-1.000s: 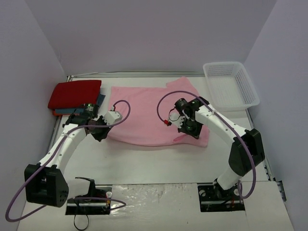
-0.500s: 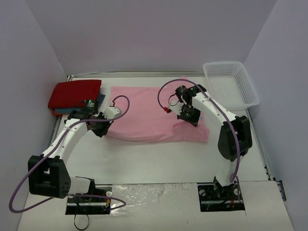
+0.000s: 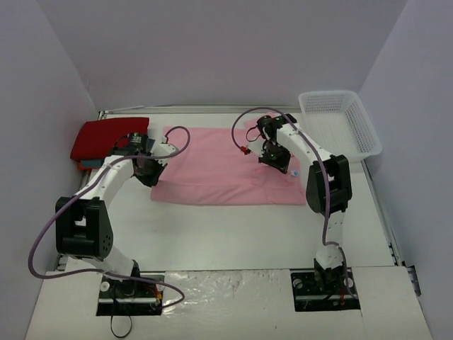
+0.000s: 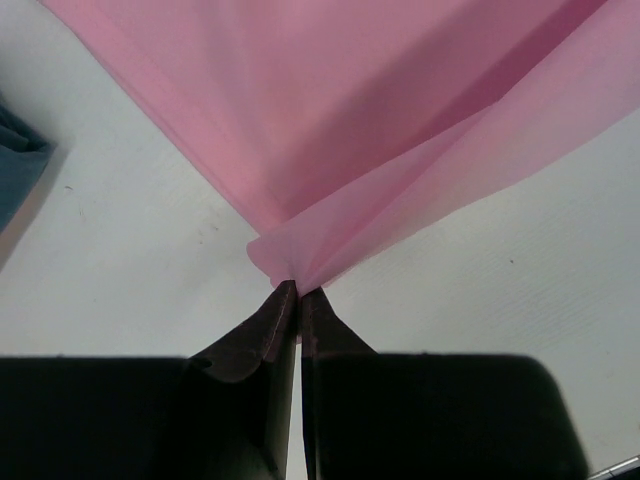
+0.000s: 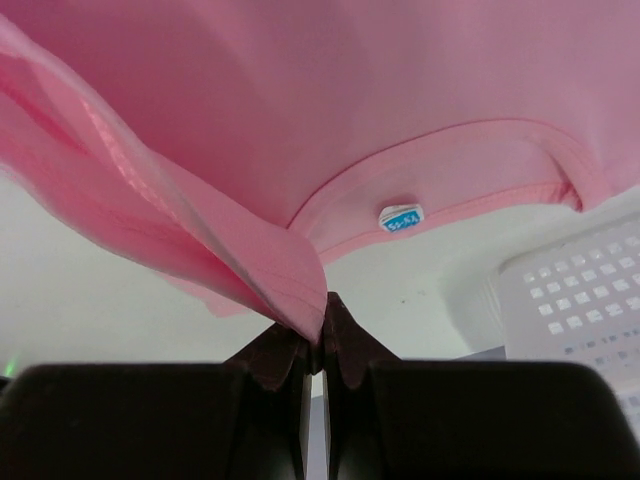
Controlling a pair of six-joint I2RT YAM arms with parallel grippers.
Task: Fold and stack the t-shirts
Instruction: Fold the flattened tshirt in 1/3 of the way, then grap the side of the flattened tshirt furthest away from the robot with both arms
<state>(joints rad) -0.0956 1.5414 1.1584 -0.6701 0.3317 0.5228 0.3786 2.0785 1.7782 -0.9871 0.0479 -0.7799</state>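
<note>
Left gripper [image 4: 298, 295]: jaws were pinched shut on pink shirt [image 3: 212, 170] corner. Right gripper [image 5: 322, 310]: clamped its edge near collar, seemingly lifting a fold. Far left: red shirt [image 3: 106, 138] lay folded over blue shirt [image 4: 15, 175], presumably the stack.

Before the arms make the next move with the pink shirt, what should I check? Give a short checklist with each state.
1. Left gripper shut on pink t-shirt corner: ok.
2. Right gripper shut on pink t-shirt edge: ok.
3. Red t-shirt apart from pink one: ok.
4. White mesh basket clear of right arm: ok.
5. Held edges level with each other: cannot tell.
</note>
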